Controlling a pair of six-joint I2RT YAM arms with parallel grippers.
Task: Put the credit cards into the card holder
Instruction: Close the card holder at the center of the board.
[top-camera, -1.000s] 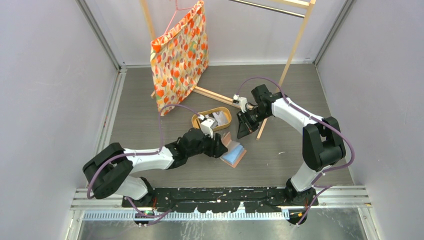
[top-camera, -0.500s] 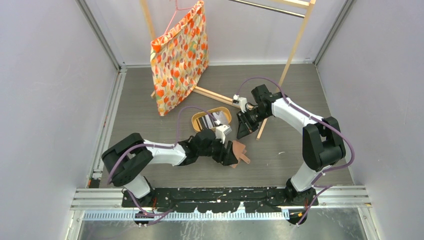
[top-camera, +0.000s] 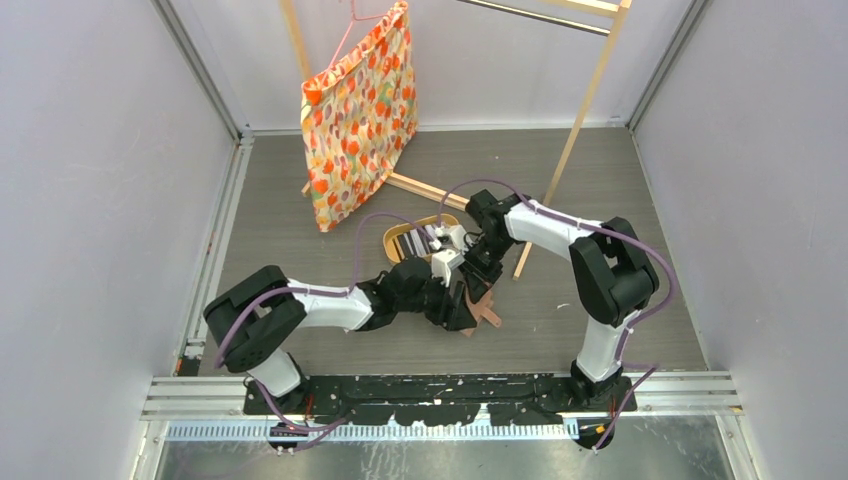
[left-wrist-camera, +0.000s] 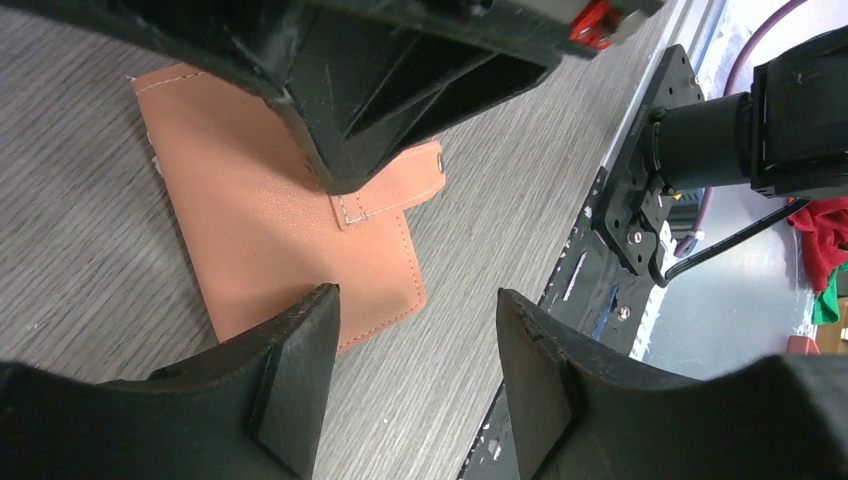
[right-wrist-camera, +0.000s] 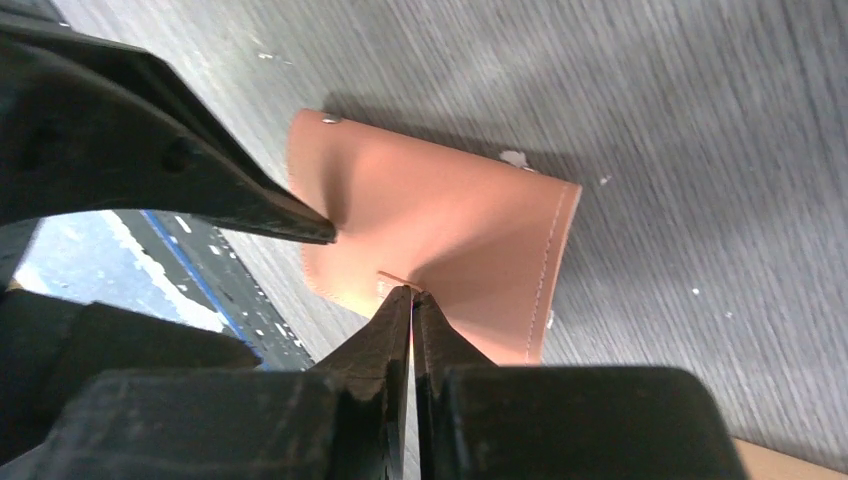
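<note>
- Top external view: the grey wood-grain tabletop (top-camera: 270, 190) fills the enclosure floor, and I see both arms reaching to one spot right of centre.
- At the far side stands a wooden rack (top-camera: 587, 105), with an orange patterned fabric bag (top-camera: 362, 110) hanging from it.
- My left arm (top-camera: 320, 305) lies low and reaches rightward. My right arm (top-camera: 555, 225) bends back toward the middle, so the two wrists meet.
- Just beyond the left wrist sits an oval wooden tray (top-camera: 390, 243).
- The credit cards (top-camera: 418, 237) lie inside the tray, in dark and light colours. The wrist hides the tray's near-right part.
- Card holder (left-wrist-camera: 270, 230): folded closed, salmon outer face up. It lies flat on the tabletop, nearer the arm bases than the tray, under both wrists.
- My left gripper (left-wrist-camera: 415, 300): fingers (left-wrist-camera: 290, 370) apart, nothing between them. In the left wrist view, one corner of the card holder lies just ahead of the gap.
- My right gripper (right-wrist-camera: 412, 295): fingers pressed together, tips down on the card holder at the stitched base of the snap tab (left-wrist-camera: 400, 185).
- The right wrist view shows a thin tan edge at those tips. I cannot tell whether it is pinched.
- The snap tab sticks out past the card holder's edge, its metal stud (left-wrist-camera: 437, 157) showing near the free end.
</note>
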